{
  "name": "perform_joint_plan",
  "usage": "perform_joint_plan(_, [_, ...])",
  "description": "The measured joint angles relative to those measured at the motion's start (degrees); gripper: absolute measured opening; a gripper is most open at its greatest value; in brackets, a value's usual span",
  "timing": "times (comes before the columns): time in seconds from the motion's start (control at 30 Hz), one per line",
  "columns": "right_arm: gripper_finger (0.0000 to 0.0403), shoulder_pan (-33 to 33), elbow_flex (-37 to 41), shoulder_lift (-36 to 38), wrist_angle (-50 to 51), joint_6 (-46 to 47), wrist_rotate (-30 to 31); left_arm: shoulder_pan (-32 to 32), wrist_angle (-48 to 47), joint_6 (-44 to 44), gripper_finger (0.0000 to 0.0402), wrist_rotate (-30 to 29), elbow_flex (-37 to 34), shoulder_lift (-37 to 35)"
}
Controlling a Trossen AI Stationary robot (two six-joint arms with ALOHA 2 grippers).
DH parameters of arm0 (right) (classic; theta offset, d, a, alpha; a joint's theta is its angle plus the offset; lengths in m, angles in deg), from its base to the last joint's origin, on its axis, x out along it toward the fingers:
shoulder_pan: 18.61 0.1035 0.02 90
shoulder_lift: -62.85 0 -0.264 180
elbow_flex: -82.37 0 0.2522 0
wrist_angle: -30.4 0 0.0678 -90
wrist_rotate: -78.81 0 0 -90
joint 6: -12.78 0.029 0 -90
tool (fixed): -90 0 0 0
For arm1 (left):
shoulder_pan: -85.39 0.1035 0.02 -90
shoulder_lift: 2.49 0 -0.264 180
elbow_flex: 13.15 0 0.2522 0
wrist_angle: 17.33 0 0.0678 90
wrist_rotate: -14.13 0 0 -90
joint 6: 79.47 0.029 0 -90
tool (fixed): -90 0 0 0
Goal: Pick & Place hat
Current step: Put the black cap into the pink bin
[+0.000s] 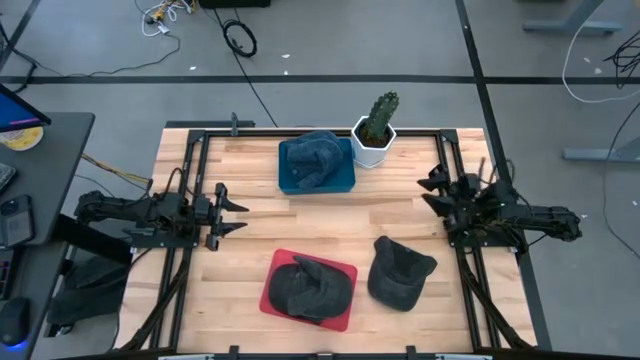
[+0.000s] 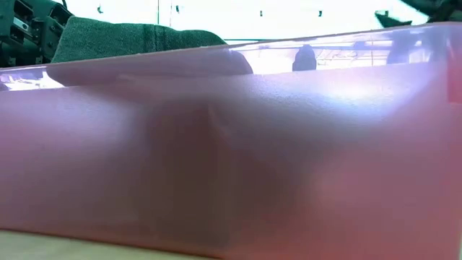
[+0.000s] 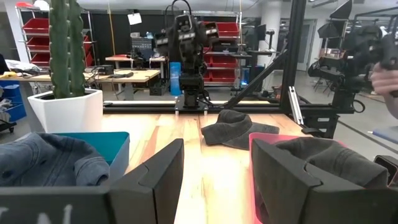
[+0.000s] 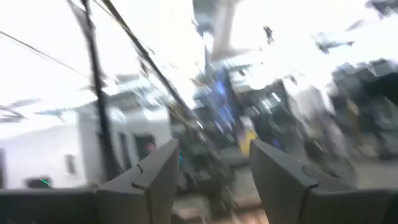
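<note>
Here, both grippers, left (image 1: pixel 238 212) and right (image 1: pixel 428 192), gape empty at mid-frame edges; one hat (image 1: pixel 400 272) lies lower right, beside the red tray (image 1: pixel 346 297).

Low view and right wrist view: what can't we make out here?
- Low view: the red tray's wall fills nearly the whole picture and hides the table behind it; only the top of the hat in the red tray shows.
- Right wrist view: motion blur. The right gripper is open, but nothing on the table is readable.
- High view: the loose hat is too small to show which way it faces.
</note>
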Motion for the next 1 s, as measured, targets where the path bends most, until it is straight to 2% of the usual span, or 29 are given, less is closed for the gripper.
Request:
perform_joint_plan(0.27, [0.0198,0.00,0.00,0.00,-17.52,1.02,-11.01,-0.02,0.02,0.01,0.0193,0.02,0.02,0.00])
perform_joint_plan(0.4, [0.0198,0.00,-1.28,0.00,-25.17,1.93,-11.29,0.00,0.02,0.02,0.0193,0.02,0.02,0.00])
perform_joint_plan(0.5, [0.0198,0.00,-5.33,0.00,-25.73,1.15,-11.43,-0.01,0.02,0.02,0.0193,0.02,0.04,0.00])
perform_joint_plan(0.6, [0.0198,0.00,-12.05,0.02,-20.67,1.46,-11.43,0.00,0.02,0.02,0.0193,0.02,0.04,0.00])
perform_joint_plan(0.83, [0.0198,0.00,-31.28,-3.29,12.54,-1.63,-10.11,-0.01,0.02,0.00,0.0193,0.04,0.04,0.00])
perform_joint_plan(1.0, [0.0198,0.02,-41.12,-8.90,25.71,-1.39,-9.70,0.00,0.02,0.03,0.0193,0.04,0.04,0.00])
